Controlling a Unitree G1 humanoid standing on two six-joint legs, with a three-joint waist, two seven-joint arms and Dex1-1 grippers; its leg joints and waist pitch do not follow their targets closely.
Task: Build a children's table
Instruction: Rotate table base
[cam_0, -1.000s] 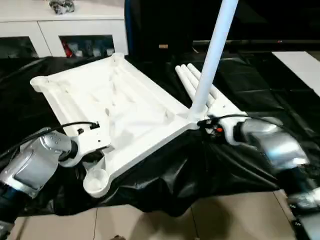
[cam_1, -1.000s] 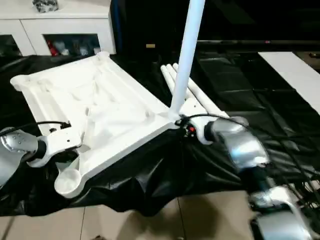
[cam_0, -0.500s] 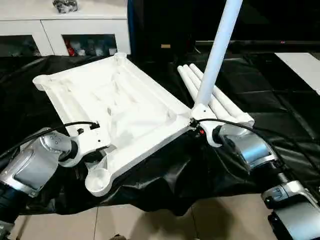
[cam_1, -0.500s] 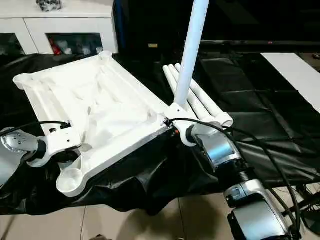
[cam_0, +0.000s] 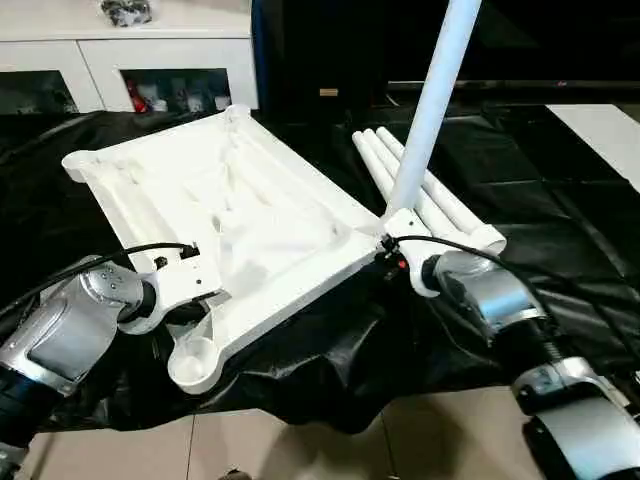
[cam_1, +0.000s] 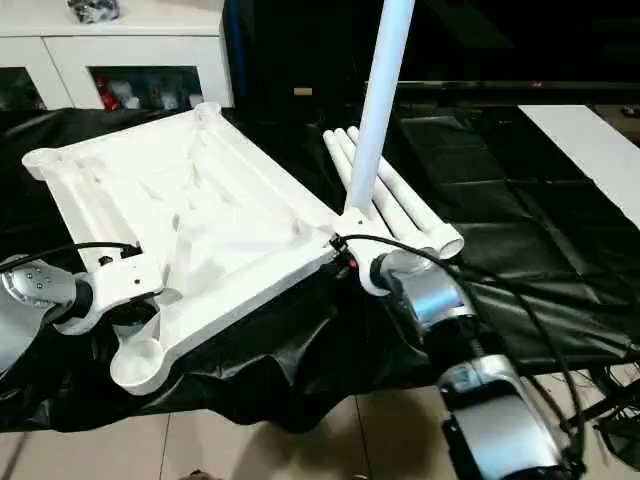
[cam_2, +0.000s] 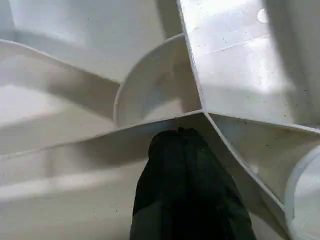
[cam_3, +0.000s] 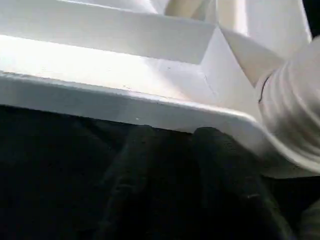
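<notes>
Children's table top (cam_0: 230, 215), white and turned ribbed side up, lies on the black sheet (cam_0: 330, 370) that covers the work surface, its long edges running diagonally from the far left toward my right gripper. One white leg (cam_0: 432, 105) stands upright in the round socket at the corner of the top nearest my right arm. Three loose legs (cam_0: 425, 190) lie side by side on the sheet just behind that corner, toward the far right. My left gripper (cam_2: 182, 145) has its black fingers pressed together with no gap, tips resting against a rib inside the top, just beside the empty round socket (cam_0: 192, 362) at the corner nearest the near-left edge of the sheet. My right gripper (cam_3: 170, 137) sits low against the outer edge of the top at the base of the upright leg; its two fingers stand narrowly apart, and I cannot tell whether they pinch anything. A white cabinet (cam_0: 150, 60) stands beyond the far edge.
</notes>
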